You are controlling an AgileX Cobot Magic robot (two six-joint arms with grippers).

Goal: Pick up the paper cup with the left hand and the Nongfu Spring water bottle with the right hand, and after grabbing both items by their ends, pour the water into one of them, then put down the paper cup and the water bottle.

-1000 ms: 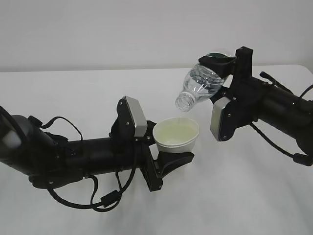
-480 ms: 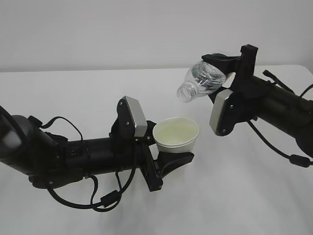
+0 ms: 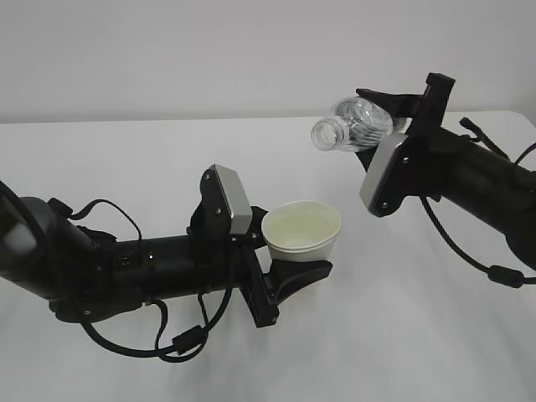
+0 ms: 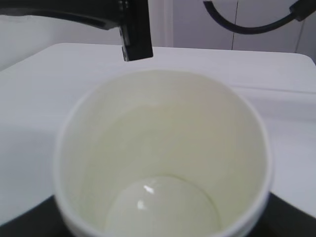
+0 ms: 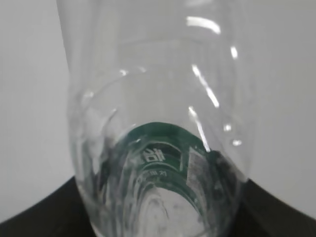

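Note:
My left gripper point(image 3: 295, 270) is shut on the paper cup point(image 3: 301, 232), holding it upright above the table at the middle of the exterior view. In the left wrist view the paper cup point(image 4: 163, 153) fills the frame, with water point(image 4: 163, 210) pooled at its bottom. My right gripper point(image 3: 387, 113) is shut on the base end of the Nongfu Spring water bottle point(image 3: 356, 122), which lies near level, its open neck pointing left, up and to the right of the cup. The right wrist view looks along the clear bottle point(image 5: 158, 148) with its green label.
The white table point(image 3: 126, 159) lies under both arms, with a pale wall behind. Black cables hang from the left arm point(image 3: 126, 268) and the right arm point(image 3: 469, 184).
The right gripper has turned the bottle's neck up from the downward tilt over the cup to near level. The stream of water has stopped. The left gripper and cup stay put.

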